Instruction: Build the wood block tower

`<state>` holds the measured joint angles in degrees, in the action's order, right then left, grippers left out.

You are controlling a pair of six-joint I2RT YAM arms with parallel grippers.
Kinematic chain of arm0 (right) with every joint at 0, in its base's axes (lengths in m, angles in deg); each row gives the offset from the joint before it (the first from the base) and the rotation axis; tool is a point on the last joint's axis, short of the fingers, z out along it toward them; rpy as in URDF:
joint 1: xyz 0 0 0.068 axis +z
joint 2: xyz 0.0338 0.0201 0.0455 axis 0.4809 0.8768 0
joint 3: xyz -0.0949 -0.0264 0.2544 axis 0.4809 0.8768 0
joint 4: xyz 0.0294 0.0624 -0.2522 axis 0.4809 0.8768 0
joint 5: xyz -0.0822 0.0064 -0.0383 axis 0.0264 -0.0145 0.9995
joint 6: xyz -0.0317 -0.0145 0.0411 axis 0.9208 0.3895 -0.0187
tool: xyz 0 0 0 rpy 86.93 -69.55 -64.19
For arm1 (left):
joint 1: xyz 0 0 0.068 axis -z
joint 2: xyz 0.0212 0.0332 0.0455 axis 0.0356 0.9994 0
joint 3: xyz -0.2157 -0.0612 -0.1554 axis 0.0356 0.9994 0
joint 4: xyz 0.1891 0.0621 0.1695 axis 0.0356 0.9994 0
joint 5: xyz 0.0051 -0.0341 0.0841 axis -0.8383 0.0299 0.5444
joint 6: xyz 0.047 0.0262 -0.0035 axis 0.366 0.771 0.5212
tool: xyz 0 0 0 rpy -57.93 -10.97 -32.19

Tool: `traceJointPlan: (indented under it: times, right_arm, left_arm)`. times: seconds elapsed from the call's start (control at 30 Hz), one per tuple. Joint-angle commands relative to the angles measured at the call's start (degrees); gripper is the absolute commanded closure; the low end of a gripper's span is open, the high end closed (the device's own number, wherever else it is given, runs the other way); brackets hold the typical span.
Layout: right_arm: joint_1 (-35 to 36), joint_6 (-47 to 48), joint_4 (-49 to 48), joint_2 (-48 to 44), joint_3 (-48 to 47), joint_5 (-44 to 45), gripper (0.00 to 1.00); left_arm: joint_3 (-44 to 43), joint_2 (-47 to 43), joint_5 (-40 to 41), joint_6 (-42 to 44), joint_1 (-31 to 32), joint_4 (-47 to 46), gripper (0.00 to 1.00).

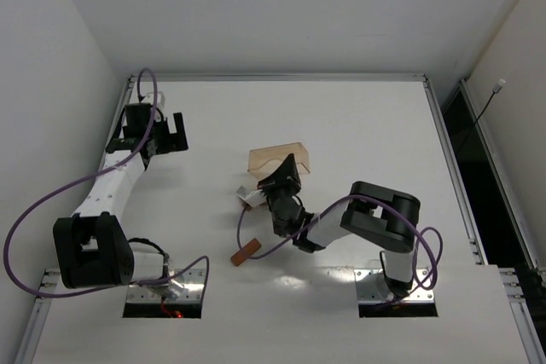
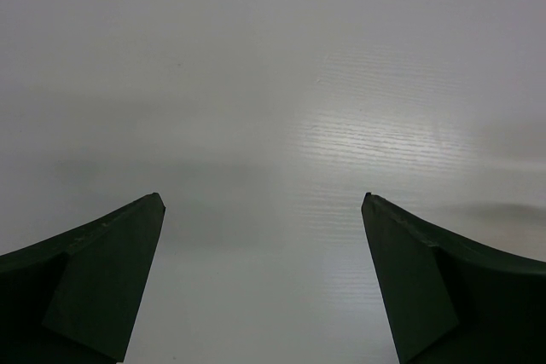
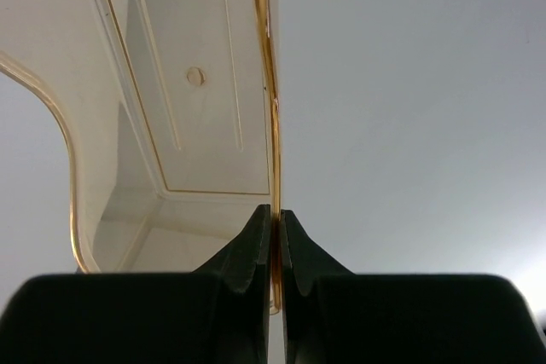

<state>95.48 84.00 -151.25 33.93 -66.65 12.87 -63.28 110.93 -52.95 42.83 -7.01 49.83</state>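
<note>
So, biggest thing first: the white desk (image 1: 358, 125) is mostly bare, with walls around it. The left arm (image 1: 111, 185) is parked way over in the upper left of the overhead view. The left fingers (image 1: 176, 132) are spread wide with nothing between them, and its wrist view shows only blank desk. It's not part of the action right now.

The right arm (image 1: 375, 215) reaches in from the lower right toward the middle of the frame. The right fingers (image 3: 252, 249) are pinched shut on the thin wall of an amber see-through plastic box (image 1: 273, 158). In the wrist view the wall edge runs straight up from between them. The box looks tipped so you see into it, and it looks empty. I can't tell if it's touching the desk or lifted off it.

Now the task stuff. One reddish-brown wooden bar (image 1: 246, 253) lies flat on the desk, below and left of centre, well apart from the box and from both sets of fingers. There's also a small pale piece (image 1: 247, 198) just left of the right wrist. It might be another block, but it's too small to call.

Progress-wise, I'd say basically square one. There's no wood block tower anywhere in view, nothing is stacked, and no block is being held. My guess is the box has to be dealt with first. After that, every bit of picking and stacking is left to do.
</note>
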Motion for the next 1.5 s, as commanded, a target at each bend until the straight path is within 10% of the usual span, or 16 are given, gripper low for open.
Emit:
traceJointPlan:
  times: [0.0,0.3,0.4,0.47,0.53,0.57,0.63,0.93,1.47]
  right_arm:
    - [0.1,1.0,-29.9,-0.2,-1.7,0.7,1.0]
    - [-4.7,-1.6,-28.5,-6.8,-1.4,5.8,1.0]
    - [-6.6,-12.5,-13.7,-12.9,-2.2,9.5,1.0]
    - [-7.6,-32.2,14.6,-17.2,-5.2,9.5,1.0]
    - [-10.2,-55.2,67.0,-21.9,-17.3,3.9,1.0]
    - [-11.8,-77.9,82.6,-21.9,-23.9,-1.6,1.0]
    - [-17.6,-90.2,106.9,-18.6,-39.3,-16.9,1.0]
    - [-34.7,-94.7,122.8,-14.4,-55.1,-48.0,1.0]
    - [-72.5,-94.5,120.1,7.9,-66.6,-68.7,1.0]
  left_arm:
    - [0.3,-1.9,-1.5,-0.6,-0.7,-2.4,0.0]
    - [0.3,-1.4,-2.3,-0.1,-0.7,-1.8,0.0]
    - [0.3,-1.4,-3.5,-0.1,-0.7,-2.4,0.0]
    - [0.3,-0.9,-4.2,-0.1,-0.7,-2.4,0.0]
    - [0.3,-0.9,-4.7,-0.1,-0.7,-2.4,0.0]
    - [0.3,-0.9,-4.7,-0.1,-0.7,-2.4,0.0]
    - [0.3,-0.9,-4.2,-0.1,-0.1,-2.4,0.0]
    - [-0.2,0.2,-5.8,0.5,0.9,-3.4,0.0]
    - [-0.7,1.8,-11.2,2.2,0.9,-4.0,0.0]
